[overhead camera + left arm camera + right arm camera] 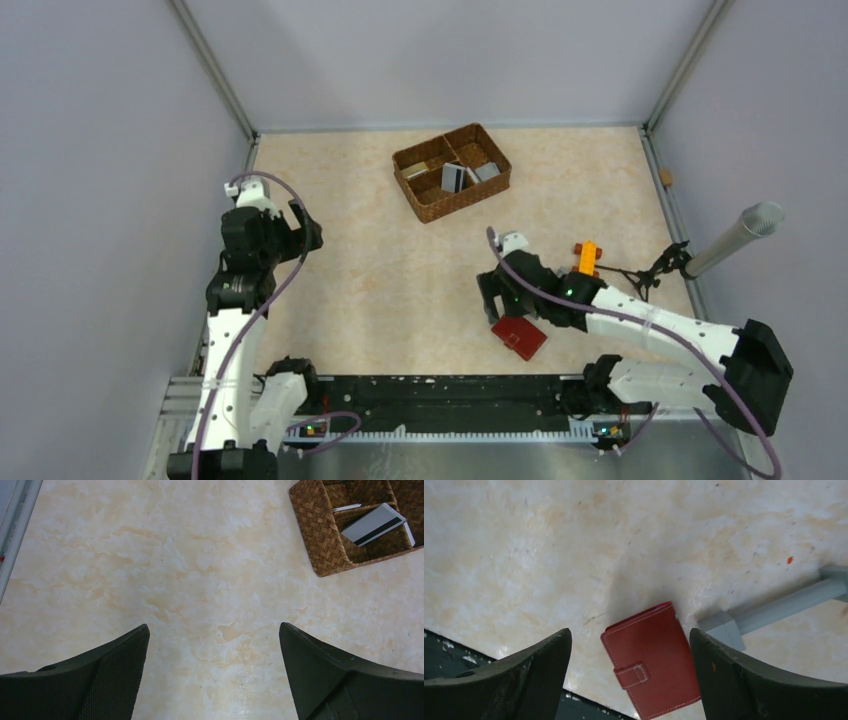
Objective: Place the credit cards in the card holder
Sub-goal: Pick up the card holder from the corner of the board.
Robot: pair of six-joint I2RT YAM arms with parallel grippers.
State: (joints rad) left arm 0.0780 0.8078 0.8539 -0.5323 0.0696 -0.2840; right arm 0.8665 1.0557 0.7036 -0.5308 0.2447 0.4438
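Lying apart: 1 holder [658, 652], approx 4 cards [452, 177]

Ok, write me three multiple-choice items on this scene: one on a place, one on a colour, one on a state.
1. The credit cards lie:
A. on the bare table beside the card holder
B. in the wicker basket
C. between the fingers of the left pincer

2. The card holder is:
A. black
B. green
C. dark red

3. The card holder is:
A. folded shut, its tab across the front
B. spread open with its pockets showing
C. standing on edge against the basket

Answers:
1 B: the top view shows the cards inside the basket's compartments, far from the card holder.
2 C: the right wrist view shows red leather with pale stitching.
3 A: it lies flat on the table with the tab closed over its edge.
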